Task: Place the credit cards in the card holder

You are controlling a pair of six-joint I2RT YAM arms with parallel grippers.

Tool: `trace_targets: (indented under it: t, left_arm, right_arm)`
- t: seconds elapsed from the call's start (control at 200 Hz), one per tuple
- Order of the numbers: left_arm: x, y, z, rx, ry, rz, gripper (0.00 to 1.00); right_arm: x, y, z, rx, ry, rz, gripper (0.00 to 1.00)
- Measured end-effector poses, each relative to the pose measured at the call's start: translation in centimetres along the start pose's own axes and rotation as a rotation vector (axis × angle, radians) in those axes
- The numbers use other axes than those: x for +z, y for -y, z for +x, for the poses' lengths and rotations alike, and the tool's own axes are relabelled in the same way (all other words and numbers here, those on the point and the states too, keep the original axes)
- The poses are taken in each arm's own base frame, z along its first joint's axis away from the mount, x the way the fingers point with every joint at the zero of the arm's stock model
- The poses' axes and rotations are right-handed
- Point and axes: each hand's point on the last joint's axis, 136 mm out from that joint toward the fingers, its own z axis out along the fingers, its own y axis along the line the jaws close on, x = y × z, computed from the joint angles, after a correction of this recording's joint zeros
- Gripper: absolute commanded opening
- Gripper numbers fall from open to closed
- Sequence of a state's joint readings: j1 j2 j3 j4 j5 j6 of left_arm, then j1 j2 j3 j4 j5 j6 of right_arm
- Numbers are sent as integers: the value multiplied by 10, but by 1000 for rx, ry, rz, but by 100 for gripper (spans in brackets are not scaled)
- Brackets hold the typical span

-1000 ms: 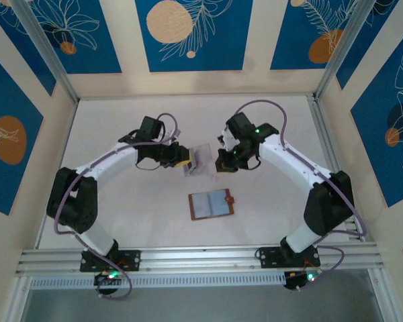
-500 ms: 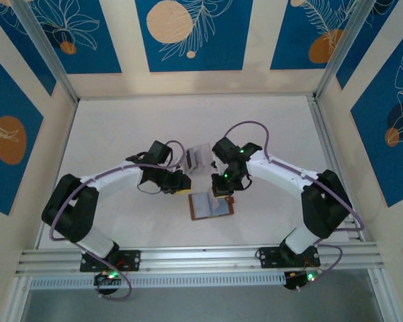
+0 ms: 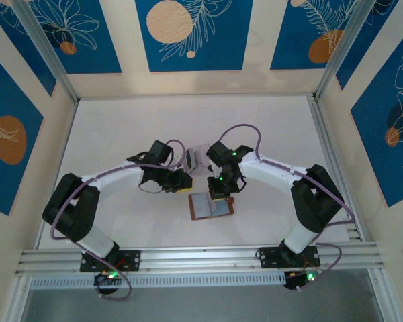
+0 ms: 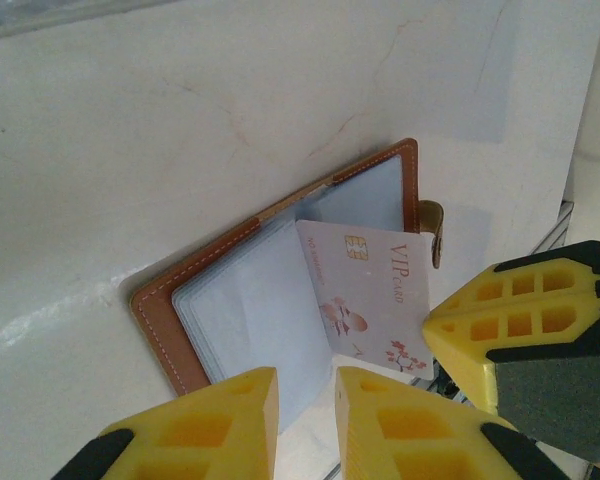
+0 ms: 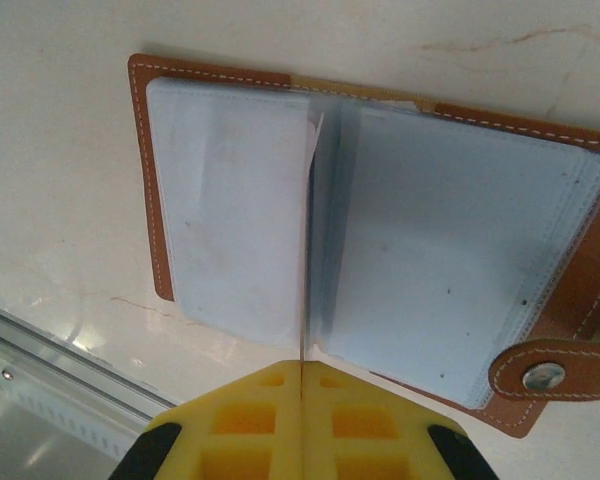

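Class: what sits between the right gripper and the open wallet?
A credit card, pinched by the right gripper, reaches the middle fold of the wallet; the right wrist view shows it edge-on.

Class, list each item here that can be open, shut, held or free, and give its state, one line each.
Wallet, open, lying flat on the table
Snap tab, undone
Card, held on edge over the wallet's middle; whether it is in a pocket cannot be told
Right gripper, shut on the card
Left gripper, fingers slightly apart, holding nothing
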State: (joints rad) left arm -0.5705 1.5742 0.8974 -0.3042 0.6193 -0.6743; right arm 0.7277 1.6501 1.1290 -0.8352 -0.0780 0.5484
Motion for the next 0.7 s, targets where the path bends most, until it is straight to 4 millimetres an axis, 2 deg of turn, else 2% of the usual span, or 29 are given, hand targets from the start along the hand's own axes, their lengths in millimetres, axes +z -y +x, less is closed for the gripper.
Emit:
trace_targets:
  t: [0.16, 0.29, 0.505, 0.7]
  left_arm:
    - [6, -2, 1, -1, -10, -4, 22]
    - [9, -3, 0, -4, -12, -4, 22]
    - [10, -3, -1, 0, -10, -2, 22]
    - [11, -3, 1, 1, -12, -2, 22]
  right_arm:
    - [5, 2, 1, 10, -8, 0, 14]
    - [7, 0, 2, 12, -12, -3, 20]
    - [7, -3, 1, 8, -12, -21, 21]
    - [17, -1, 1, 17, -38, -14, 19]
